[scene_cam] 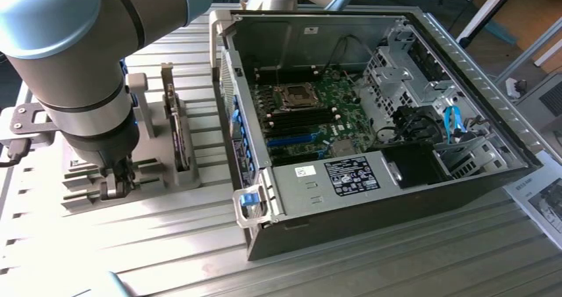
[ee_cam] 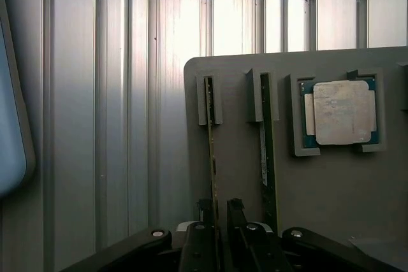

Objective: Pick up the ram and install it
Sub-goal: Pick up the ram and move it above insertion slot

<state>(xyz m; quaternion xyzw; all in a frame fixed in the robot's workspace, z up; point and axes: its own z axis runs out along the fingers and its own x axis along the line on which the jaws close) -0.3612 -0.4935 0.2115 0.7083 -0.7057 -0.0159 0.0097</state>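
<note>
The tool (ee_cam: pixel 219 207) hangs low over the grey holder (ee_cam: pixel 319 189) on the ribbed metal surface (ee_cam: pixel 127 125). Its two fingers (ee_cam: pixel 204 214) straddle the middle of the ram (ee_cam: pixel 211 144), which stands on edge in its slot. A sliver of gap shows beside the stick, so the jaws look released rather than pinched, though the angle is tight. A second stick (ee_cam: pixel 266 151) stands in the next slot, with a processor (ee_cam: pixel 342 111) beyond it. The open computer case (scene_cam: pixel 491 99) sits to the exterior view's right.
</note>
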